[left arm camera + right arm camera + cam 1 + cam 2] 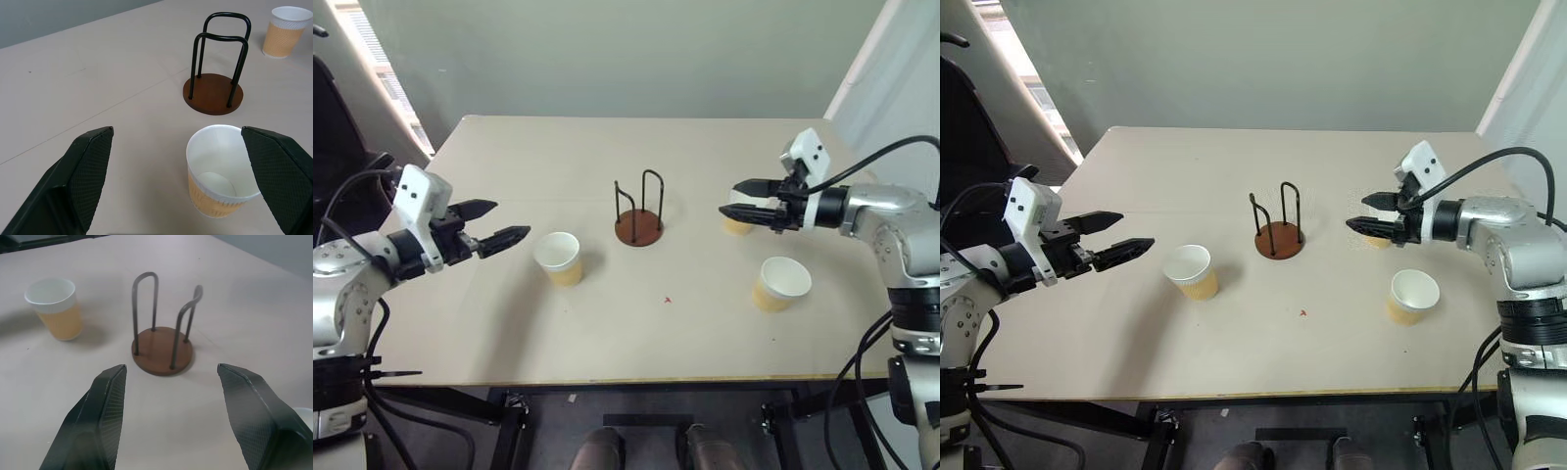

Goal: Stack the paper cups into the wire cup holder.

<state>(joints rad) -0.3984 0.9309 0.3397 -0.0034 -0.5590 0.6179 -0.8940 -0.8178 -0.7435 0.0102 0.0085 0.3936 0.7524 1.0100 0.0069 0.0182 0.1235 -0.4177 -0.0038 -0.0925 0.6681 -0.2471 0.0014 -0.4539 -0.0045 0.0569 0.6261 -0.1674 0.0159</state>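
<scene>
The wire cup holder stands empty at the middle of the table, a reddish-brown disc with black wire loops. One paper cup stands upright to its left, just ahead of my left gripper, which hovers open and holds nothing; the left wrist view shows this cup between and beyond the fingers. A second paper cup stands at the front right. A third cup is partly hidden under my right gripper, which is open and empty, pointing at the holder.
The beige table has its front edge close to me and a wall behind its far edge. A small red mark lies in front of the holder. A dark chair stands beyond the table's left side.
</scene>
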